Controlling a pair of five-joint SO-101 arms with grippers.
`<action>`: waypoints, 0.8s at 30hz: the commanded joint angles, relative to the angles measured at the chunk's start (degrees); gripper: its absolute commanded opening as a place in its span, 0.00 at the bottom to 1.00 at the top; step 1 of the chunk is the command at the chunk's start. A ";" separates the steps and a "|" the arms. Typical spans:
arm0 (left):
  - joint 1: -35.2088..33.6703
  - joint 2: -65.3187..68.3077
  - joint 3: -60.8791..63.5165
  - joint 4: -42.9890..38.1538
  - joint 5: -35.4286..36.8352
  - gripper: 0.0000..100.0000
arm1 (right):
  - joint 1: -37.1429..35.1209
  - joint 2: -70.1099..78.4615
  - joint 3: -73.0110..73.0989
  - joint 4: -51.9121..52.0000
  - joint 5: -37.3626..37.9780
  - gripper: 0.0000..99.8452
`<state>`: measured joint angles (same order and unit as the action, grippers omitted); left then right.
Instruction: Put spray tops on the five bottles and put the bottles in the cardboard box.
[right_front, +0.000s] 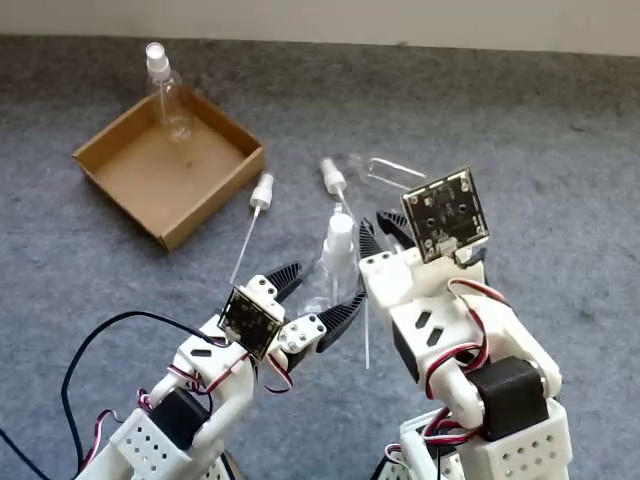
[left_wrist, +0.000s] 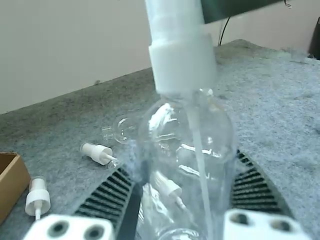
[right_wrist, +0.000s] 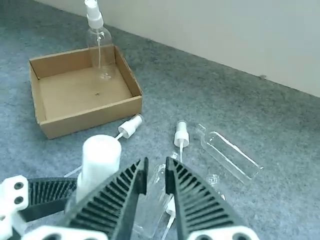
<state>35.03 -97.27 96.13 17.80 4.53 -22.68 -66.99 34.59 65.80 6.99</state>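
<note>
A clear bottle (right_front: 338, 255) with a white spray top (left_wrist: 180, 55) stands upright between the black fingers of my left gripper (right_front: 315, 295), which is shut on it (left_wrist: 180, 165). My right gripper (right_front: 380, 232) hangs just beside the bottle's top (right_wrist: 100, 157), its fingers a narrow gap apart with nothing between them (right_wrist: 156, 167). The cardboard box (right_front: 215, 195) lies at the far left with one capped bottle (right_front: 172, 100) standing in its far corner (right_wrist: 100, 45).
Two loose spray tops (right_front: 262, 190) (right_front: 333, 178) lie on the grey carpet between the box and the arms. An uncapped bottle (right_front: 385, 170) lies on its side beyond my right gripper (right_wrist: 230, 155). The box wall (right_wrist: 90, 117) is low.
</note>
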 joint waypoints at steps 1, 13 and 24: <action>-1.01 -1.54 1.10 -0.26 0.44 0.15 | -0.13 -0.66 -3.65 1.19 0.53 0.05; -13.32 -1.54 1.27 -2.99 0.44 0.15 | -0.31 -0.66 7.96 0.84 0.62 0.05; -23.16 -1.19 -1.45 -7.21 -2.73 0.15 | -0.31 -0.66 25.80 -19.12 0.62 0.05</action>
<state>16.66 -97.36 96.13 12.26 4.35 -22.68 -66.99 57.19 54.20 6.99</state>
